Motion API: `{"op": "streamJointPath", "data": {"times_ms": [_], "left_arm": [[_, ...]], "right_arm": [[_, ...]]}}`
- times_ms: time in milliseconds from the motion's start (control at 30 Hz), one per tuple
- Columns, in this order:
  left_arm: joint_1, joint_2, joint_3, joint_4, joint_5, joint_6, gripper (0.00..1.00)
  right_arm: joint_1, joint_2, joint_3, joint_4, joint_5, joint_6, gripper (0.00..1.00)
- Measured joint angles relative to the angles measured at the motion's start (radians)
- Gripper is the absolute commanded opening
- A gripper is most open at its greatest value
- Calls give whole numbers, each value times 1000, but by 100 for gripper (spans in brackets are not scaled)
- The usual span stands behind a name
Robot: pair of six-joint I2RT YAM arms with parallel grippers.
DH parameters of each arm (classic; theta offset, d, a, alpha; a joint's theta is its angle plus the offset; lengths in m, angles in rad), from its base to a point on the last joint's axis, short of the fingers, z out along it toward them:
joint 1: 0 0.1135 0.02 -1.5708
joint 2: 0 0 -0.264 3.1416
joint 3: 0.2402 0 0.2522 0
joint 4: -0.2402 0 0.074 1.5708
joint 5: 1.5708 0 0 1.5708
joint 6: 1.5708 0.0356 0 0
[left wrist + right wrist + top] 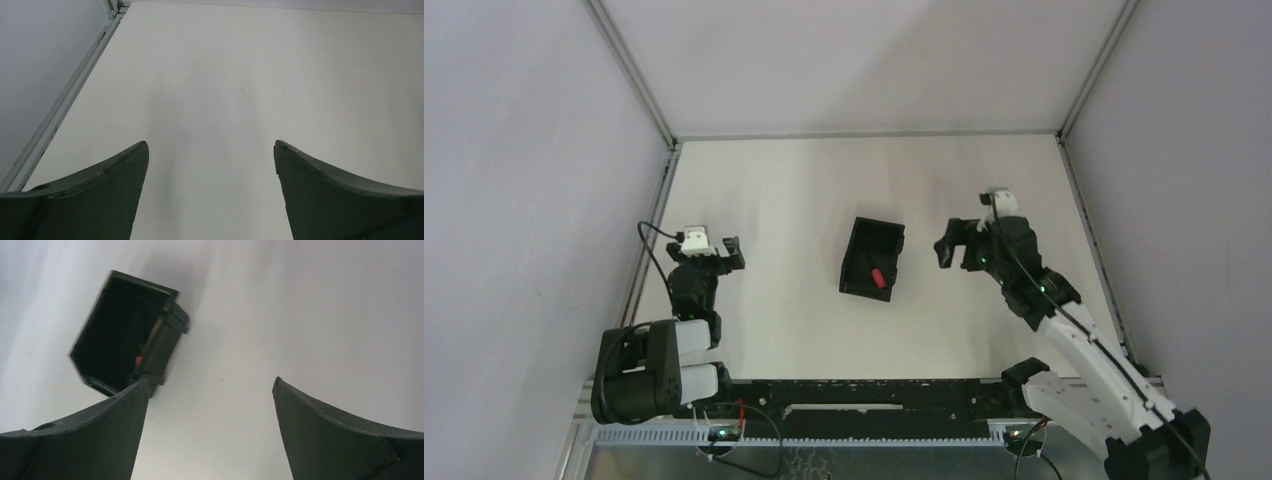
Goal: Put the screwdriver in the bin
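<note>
- Nearest the lens, the left gripper (210, 150) hung wide open, empty, over bare table (225, 75).
- Centre: the bin (854, 258) sat on the table with the screwdriver (876, 277) inside, red handle at its near end.
- The right gripper (949, 245), just beside the bin, gaped open too, holding nothing.
- The risk: a careless swing of that arm could clip the bin and spill the screwdriver.
- The table was white and matte, with pale walls (524, 150) and metal rails (654, 210) at the edges.

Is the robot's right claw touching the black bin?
Apart. The top view shows a strip of bare white table between the right claw and the bin. The claw is open and holds nothing.
</note>
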Motion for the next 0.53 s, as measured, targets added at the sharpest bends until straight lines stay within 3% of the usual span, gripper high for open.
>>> {"op": "streamJointPath", "data": {"times_ms": [233, 533], "left_arm": [[0, 0, 0, 0, 0, 0, 100], [0, 0, 0, 0, 0, 0, 100]], "right_arm": [[-69, -243, -280, 80, 36, 38, 100], [-69, -387, -435, 154, 90, 82, 100]]}}
